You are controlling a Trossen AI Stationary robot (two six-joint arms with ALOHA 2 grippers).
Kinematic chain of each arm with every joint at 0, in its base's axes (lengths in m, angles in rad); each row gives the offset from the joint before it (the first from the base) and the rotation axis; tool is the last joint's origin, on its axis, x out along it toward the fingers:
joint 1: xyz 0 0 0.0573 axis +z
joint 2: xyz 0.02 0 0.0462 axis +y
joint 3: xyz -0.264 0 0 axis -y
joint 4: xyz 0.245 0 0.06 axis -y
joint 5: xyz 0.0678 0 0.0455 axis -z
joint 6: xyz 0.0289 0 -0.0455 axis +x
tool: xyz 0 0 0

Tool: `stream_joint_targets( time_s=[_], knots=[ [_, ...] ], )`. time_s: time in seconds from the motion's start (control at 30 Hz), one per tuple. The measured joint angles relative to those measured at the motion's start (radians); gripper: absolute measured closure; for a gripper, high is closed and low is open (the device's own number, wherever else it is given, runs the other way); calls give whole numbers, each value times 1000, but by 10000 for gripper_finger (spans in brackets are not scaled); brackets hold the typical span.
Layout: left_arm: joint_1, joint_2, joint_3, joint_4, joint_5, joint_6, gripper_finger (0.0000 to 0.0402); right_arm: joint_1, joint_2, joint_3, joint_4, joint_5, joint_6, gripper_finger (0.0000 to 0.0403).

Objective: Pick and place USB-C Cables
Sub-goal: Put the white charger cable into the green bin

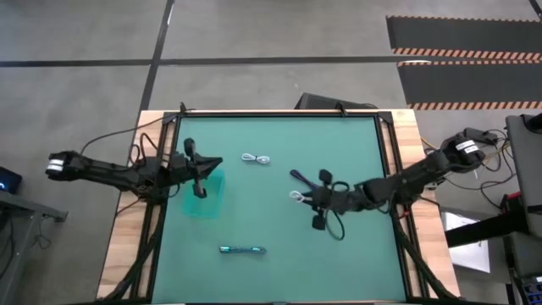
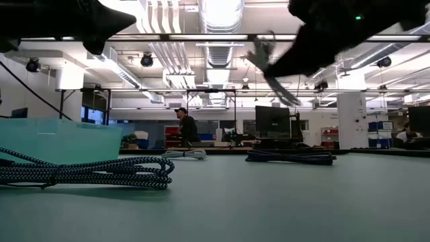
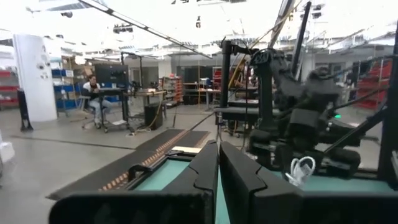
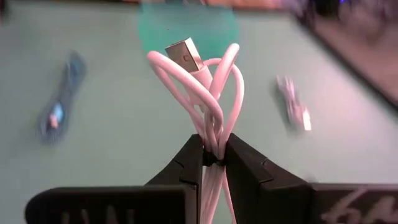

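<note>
My right end effector (image 4: 211, 155) is pinched tight on a white USB-C cable bundle (image 4: 202, 93), whose loops and metal plug stand up past my fingertips. In the high view it sits just right of the bench (image 1: 356, 263) centre, held off the surface, with my right arm reaching in from 3 o'clock, low and stretched out. My left end effector (image 3: 217, 168) is pressed together with nothing in it, hanging above the clear teal tub (image 1: 204, 195) at 9 o'clock. The second white bundle (image 1: 256, 159) lies toward 12 o'clock, the teal-blue bundle (image 1: 242, 250) toward 6 o'clock, and the black bundle (image 1: 301, 177) just beside my right end effector.
</note>
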Motion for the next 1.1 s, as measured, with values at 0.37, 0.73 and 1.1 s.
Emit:
stream_joint_targets(
  time_s=[0.37, 0.73, 1.1],
  knots=[
    [-1, 150, 0, 132, 110, -36, 402, -222, 255, -61, 789, -347, -158, 368],
    [-1, 318, 0, 296, 141, -67, 402, -279, 464, 102, 966, -468, -148, 366],
    [-2, 473, 24, 414, 198, -88, 321, -282, 487, 198, 965, -493, -139, 365]
  ],
)
